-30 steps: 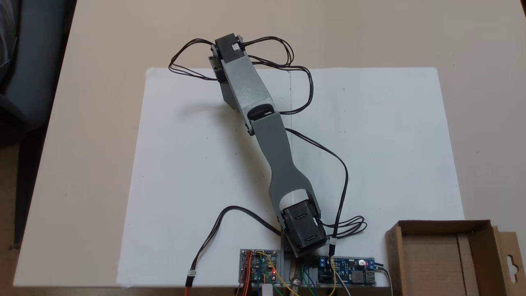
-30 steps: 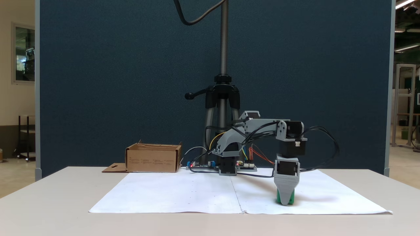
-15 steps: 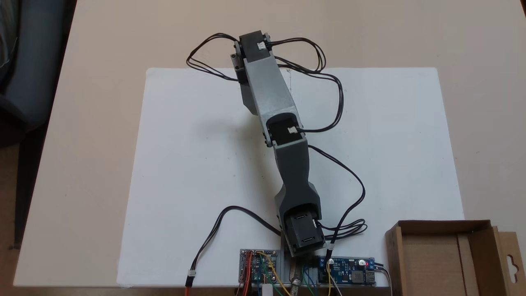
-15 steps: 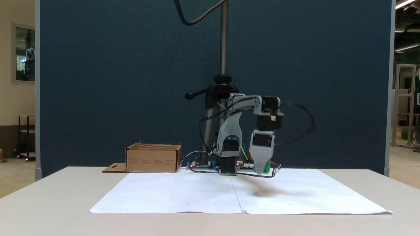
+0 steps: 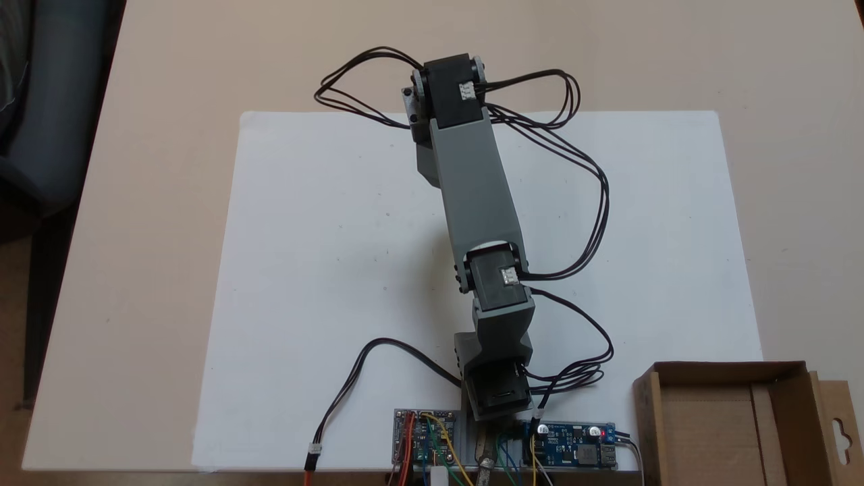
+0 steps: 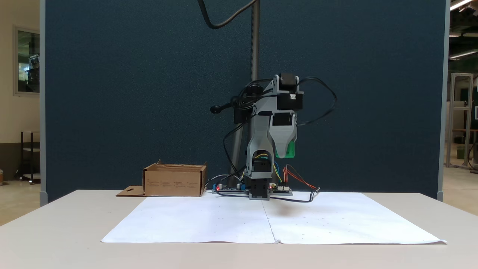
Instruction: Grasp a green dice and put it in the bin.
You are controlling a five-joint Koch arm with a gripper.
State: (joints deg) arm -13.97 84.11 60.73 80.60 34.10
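You have one green dice (image 6: 286,150), one bin (image 6: 174,182) and one arm; the gripper (image 6: 284,154) hangs high above the white paper sheet (image 6: 209,220), its jaws clamped on the dice. From the side you see that bright plastic cube held aloft, well apart from the bin; from above the grey arm (image 5: 472,189) covers it; there the shallow brown corrugated cardboard bin (image 5: 776,378) shows its bare floor.

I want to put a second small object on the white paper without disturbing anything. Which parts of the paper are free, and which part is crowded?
The white paper is bare left of the arm, and between the arm's looping cables and the paper's right edge. Crowded: the near edge by the circuit boards, the black cable and the bin.
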